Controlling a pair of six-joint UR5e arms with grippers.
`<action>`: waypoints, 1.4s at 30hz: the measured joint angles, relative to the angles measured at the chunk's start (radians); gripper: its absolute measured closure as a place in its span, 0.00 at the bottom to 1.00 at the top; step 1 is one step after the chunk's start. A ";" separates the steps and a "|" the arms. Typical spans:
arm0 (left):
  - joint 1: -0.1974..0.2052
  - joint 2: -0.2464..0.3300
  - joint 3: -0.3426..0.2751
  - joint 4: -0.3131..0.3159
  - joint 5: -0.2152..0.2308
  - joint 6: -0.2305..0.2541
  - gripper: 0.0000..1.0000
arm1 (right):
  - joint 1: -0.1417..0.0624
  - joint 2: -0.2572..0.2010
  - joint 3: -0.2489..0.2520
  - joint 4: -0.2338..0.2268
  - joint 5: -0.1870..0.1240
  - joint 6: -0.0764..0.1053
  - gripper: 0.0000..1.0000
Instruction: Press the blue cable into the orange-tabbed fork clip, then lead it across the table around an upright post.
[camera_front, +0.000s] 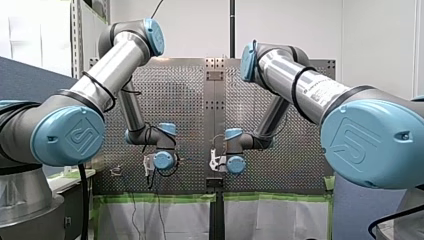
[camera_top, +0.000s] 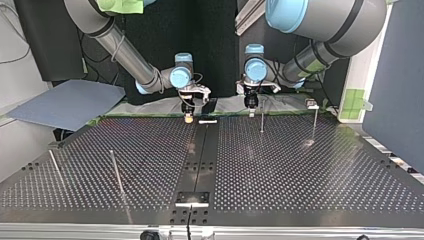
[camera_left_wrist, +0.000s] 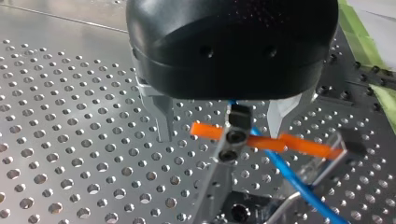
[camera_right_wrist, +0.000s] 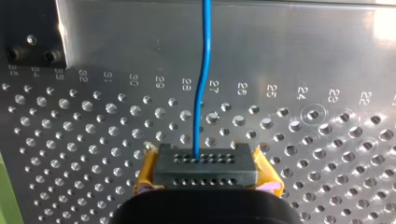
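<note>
In the left wrist view my left gripper is open, its metal fingers standing either side of the fork clip without touching it. The clip's orange tab sticks out sideways. The blue cable passes the clip's black head and runs on over the plate; whether it sits in the fork is hidden. In the right wrist view my right gripper is shut, its yellow pads on a black connector block. The blue cable leads straight ahead from the block. In the top view the left gripper and the right gripper hang side by side at the table's far edge.
Thin upright posts stand on the perforated table: one just in front of the left gripper, one further right, two at the top view's left. A small white piece lies beside the right gripper.
</note>
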 joint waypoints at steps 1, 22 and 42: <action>0.000 0.000 0.000 -0.001 -0.001 0.002 0.00 | 0.000 0.000 0.000 0.000 0.000 0.000 1.00; -0.007 0.001 0.001 0.001 -0.029 0.043 1.00 | 0.003 0.000 0.000 0.003 0.000 0.000 1.00; -0.015 0.003 0.037 -0.035 -0.032 0.066 1.00 | -0.001 -0.010 0.000 0.022 0.000 -0.012 1.00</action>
